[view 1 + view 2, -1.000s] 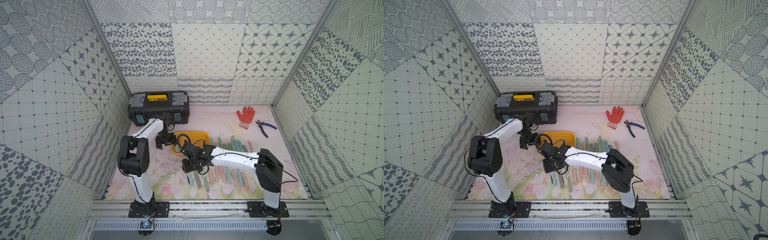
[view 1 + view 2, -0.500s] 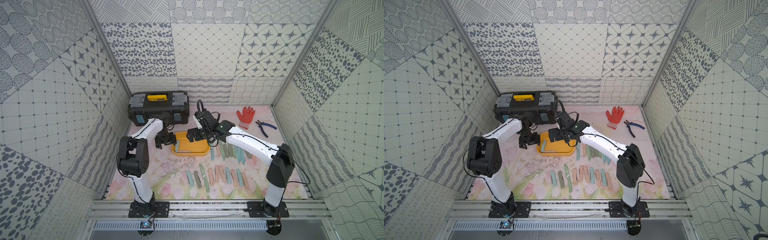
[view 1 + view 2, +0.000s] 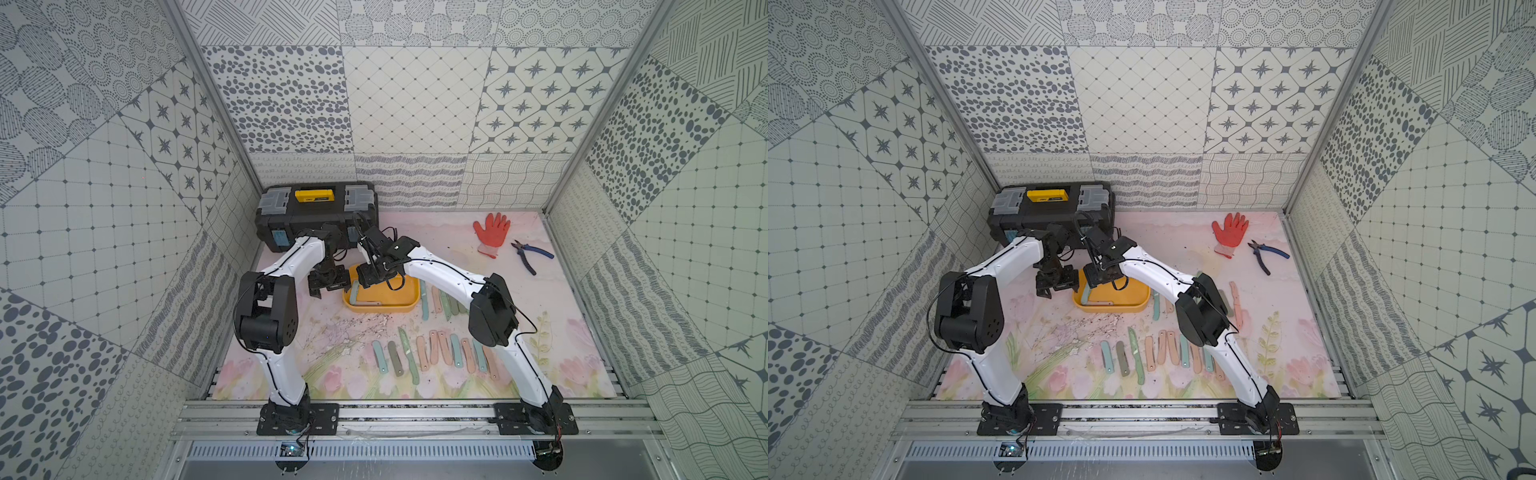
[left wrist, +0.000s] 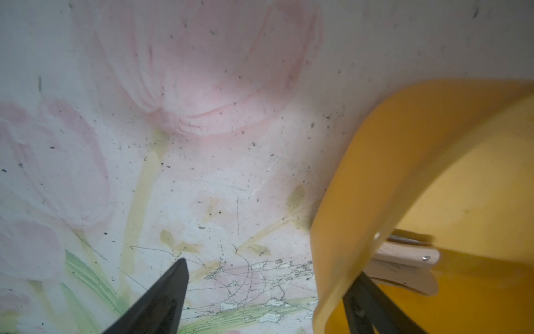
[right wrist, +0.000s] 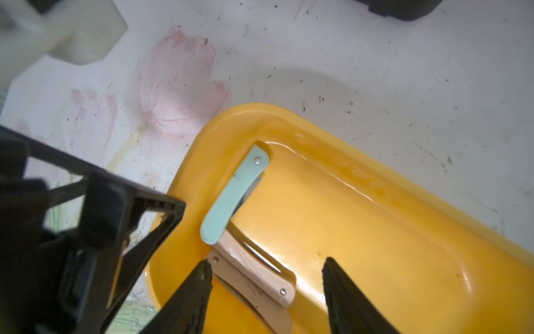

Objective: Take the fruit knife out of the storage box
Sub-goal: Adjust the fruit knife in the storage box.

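Yellow shallow plastic tub (image 5: pixel 375 219), lower right in the right wrist view, holds a mint-green folding fruit knife (image 5: pixel 231 196) and two overlapping pale-pink knives (image 5: pixel 260 274), so the released, empty right hand (image 5: pixel 267 261) may pinch both, while the released left hand (image 4: pixel 268 271) straddles its rim.

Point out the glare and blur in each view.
Right wrist view: white glare on the storage box floor beside the pink folding knives. Left wrist view: the box's near wall is soft, the floral mat sharper. Both top views: evenly lit and sharp.
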You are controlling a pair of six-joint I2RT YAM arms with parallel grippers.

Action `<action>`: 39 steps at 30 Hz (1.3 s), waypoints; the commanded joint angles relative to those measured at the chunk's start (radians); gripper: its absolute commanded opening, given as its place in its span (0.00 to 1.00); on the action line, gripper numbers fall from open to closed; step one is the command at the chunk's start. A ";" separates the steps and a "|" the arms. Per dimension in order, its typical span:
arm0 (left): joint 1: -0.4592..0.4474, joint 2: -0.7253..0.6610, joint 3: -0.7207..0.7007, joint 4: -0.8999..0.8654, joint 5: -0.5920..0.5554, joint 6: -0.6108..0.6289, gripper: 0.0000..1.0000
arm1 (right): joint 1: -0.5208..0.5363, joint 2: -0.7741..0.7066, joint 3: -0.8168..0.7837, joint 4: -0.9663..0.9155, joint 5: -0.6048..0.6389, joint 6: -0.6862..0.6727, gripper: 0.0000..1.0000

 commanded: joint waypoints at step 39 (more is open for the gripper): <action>0.005 0.016 0.016 -0.040 -0.024 -0.012 0.80 | -0.001 0.181 0.109 -0.240 0.238 -0.022 0.76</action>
